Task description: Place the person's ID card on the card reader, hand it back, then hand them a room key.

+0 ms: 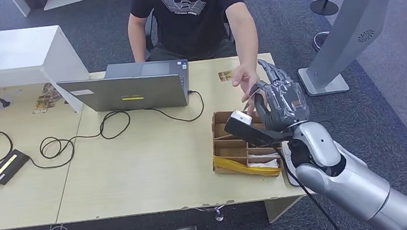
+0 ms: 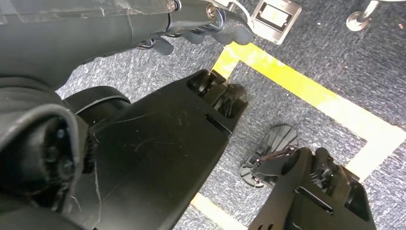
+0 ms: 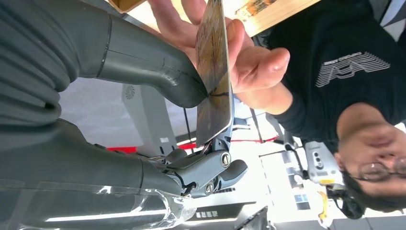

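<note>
The right hand pinches the card between thumb and fingers, its long axis running out past the fingertips into the person's hand (above the bench). Left hand's fingers curl, holding nothing.

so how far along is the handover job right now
Mid-handover: the right hand pinches a card while the person's hand also grips it. Which card it is, ID or room key, I can't tell, so earlier steps are unconfirmed. Left to do: release it. The left hand hangs by the floor.
</note>
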